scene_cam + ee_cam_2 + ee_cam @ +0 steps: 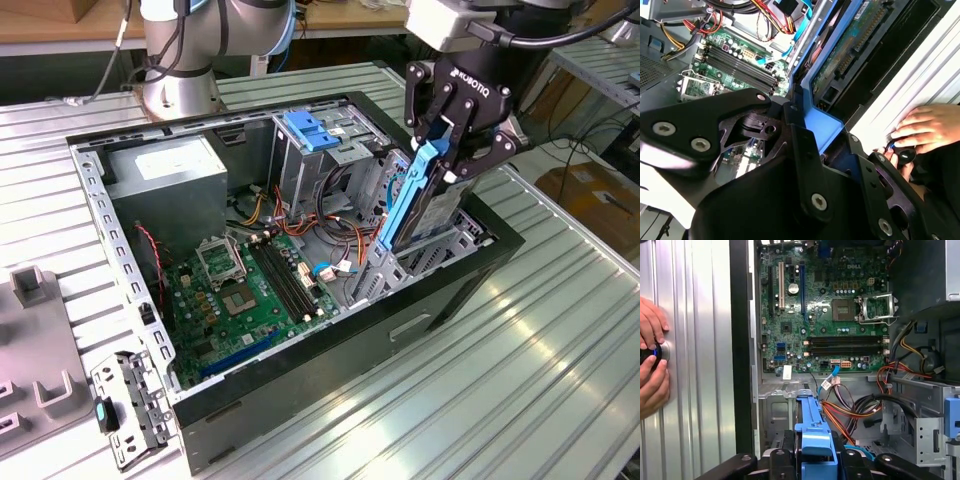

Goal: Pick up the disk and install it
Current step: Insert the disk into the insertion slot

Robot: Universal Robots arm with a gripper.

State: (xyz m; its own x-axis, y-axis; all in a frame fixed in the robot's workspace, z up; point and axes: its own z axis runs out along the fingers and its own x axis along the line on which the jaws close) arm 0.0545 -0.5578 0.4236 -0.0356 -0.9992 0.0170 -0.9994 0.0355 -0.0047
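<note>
At the exterior view's right, clamping the gripper (445,165) tight on the disk (405,205) — holding it on edge, tilted, lower end down at the drive bay (435,250) of the open case (330,385). Looking past it in the first wrist view, finding the motherboard (815,310) flat inside — then, beyond the case wall, a person's hands (654,382) resting on the table (695,340).

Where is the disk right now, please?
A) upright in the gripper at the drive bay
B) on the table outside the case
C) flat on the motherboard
A: the gripper clamps the disk on edge, its lower end inside the case.
</note>
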